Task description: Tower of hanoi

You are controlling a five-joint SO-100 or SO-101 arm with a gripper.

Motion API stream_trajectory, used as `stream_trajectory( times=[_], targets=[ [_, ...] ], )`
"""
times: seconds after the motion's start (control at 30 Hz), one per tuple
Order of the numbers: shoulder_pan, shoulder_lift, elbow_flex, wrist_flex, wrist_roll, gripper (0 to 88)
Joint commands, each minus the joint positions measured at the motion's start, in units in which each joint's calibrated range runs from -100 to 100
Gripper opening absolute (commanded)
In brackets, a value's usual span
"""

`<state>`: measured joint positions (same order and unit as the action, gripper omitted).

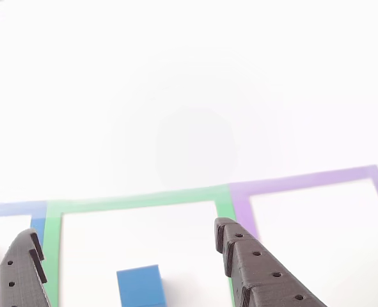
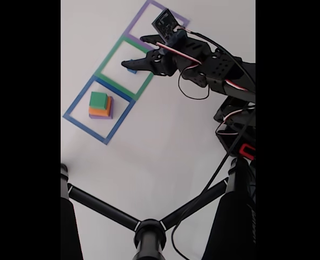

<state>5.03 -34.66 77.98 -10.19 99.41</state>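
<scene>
So the gripper [image 1: 131, 246] is spread wide apart w/ nothing in it, both dark ribbed fingers [image 1: 259, 265] poking up from the bottom edge of the other view. The blue block [image 1: 139, 286] sits on the table between them, roughly centred and not touching either one afaict. It's inside the green taped square [image 1: 137, 199], near its lower part in that view. To the right is the purple taped square [image 1: 304, 182], sharing an edge w/ the green one, and a bit of the blue taped square [image 1: 9, 208] shows at far left.

In the fixed view the arm [image 2: 214, 65] reaches in from the right, gripper [image 2: 135, 62] hanging over the green square [image 2: 108, 57], and the blue block [image 2: 132, 70] peeks out just under the fingertip. The other three blocks are stacked in the blue taped square [image 2: 76, 103]: green block [image 2: 98, 99] on top, orange block [image 2: 97, 112] under it, purple block [image 2: 110, 111] at the bottom, well apart from the gripper. White table [image 2: 165, 151], black tripod-ish stand [image 2: 149, 230] in the foreground.
</scene>
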Motion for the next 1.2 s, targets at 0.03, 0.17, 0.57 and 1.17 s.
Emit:
stream_trajectory(
  times=[0.03, 0.17, 0.57, 1.17],
  targets=[
    [-0.5, 10.0, 1.2, -16.9, 0.6, 33.0],
    [-0.9, 18.1, 1.7, -26.2, 0.6, 32.7],
    [-2.2, 34.0, 1.2, -42.6, 0.6, 31.6],
    [-0.8, 47.8, -3.3, -50.5, 0.6, 29.5]
  ],
)
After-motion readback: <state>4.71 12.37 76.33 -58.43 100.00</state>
